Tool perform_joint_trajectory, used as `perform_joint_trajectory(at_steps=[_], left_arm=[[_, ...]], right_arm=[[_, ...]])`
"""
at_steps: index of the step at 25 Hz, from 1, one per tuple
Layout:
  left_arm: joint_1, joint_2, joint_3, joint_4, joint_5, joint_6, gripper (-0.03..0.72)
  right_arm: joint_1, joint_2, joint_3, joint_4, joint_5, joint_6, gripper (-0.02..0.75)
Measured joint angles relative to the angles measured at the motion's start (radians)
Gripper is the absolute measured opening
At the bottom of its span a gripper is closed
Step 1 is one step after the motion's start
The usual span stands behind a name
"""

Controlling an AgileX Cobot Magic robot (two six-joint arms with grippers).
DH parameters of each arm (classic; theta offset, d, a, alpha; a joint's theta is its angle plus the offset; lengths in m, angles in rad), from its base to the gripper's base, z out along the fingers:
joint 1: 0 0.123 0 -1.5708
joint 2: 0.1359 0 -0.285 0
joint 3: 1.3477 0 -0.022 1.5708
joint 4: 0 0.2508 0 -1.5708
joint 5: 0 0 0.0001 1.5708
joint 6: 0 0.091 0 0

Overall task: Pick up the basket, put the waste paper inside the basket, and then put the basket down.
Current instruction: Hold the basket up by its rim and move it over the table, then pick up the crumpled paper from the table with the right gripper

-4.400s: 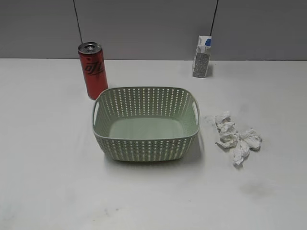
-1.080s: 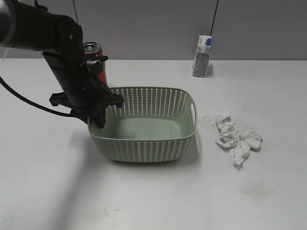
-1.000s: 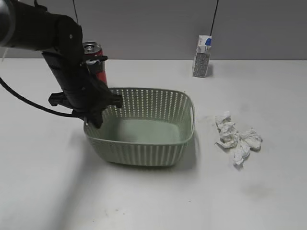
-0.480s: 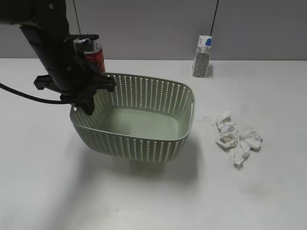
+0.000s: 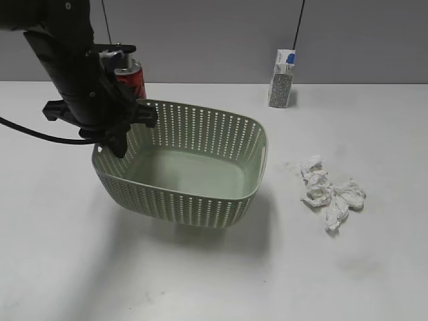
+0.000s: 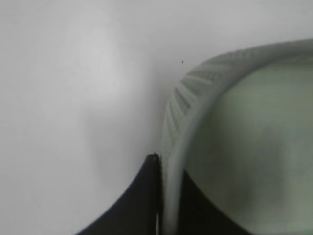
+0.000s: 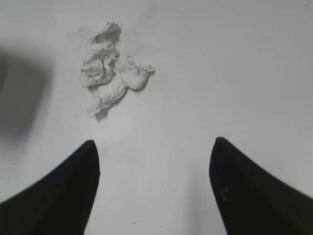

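Left claw (image 5: 114,137) pinching the basket (image 5: 194,170) rim, holding it up!
Basket's tilted, airborne; waste paper (image 5: 329,192) awaits the spread right claw (image 7: 154,188).

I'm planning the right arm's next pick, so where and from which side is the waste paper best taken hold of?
Probably from straight above, on the waste paper cluster's thick middle. The wads lie loose and low on the table, leaving no side edge to catch, and crumpled tissue should squash between closing fingers. The right end effector is open with the pile ahead of it. The basket, held tilted by the left end effector, sits apart to the left.
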Motion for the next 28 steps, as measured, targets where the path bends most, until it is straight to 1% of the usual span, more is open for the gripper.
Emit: perform_joint_trajectory(at_steps=[4, 6, 8, 10, 13, 18, 24, 28], left_arm=[[0.0, 0.0, 0.0, 0.01, -0.002, 0.0, 0.0], [0.0, 0.0, 0.0, 0.011, -0.002, 0.0, 0.0], [0.0, 0.0, 0.0, 0.013, -0.002, 0.0, 0.0], [0.0, 0.0, 0.0, 0.014, -0.003, 0.0, 0.0], [0.0, 0.0, 0.0, 0.015, -0.005, 0.0, 0.0], [0.0, 0.0, 0.0, 0.021, -0.006, 0.0, 0.0], [0.0, 0.0, 0.0, 0.044, -0.002, 0.001, 0.0], [0.0, 0.0, 0.0, 0.047, -0.001, 0.003, 0.0]], right_arm=[[0.0, 0.263, -0.078, 0.108, -0.017, -0.085, 0.478], [0.002, 0.39, -0.118, 0.175, -0.025, -0.131, 0.468], [0.017, 0.497, -0.16, 0.198, -0.038, -0.171, 0.463], [0.041, 0.601, -0.191, 0.183, -0.066, -0.184, 0.463], [0.083, 0.723, -0.224, 0.117, -0.118, -0.188, 0.461], [0.143, 0.884, -0.238, 0.055, -0.287, -0.192, 0.461], [0.147, 0.998, -0.241, 0.009, -0.441, -0.192, 0.461], [0.147, 1.032, -0.242, 0.014, -0.478, -0.192, 0.461]])
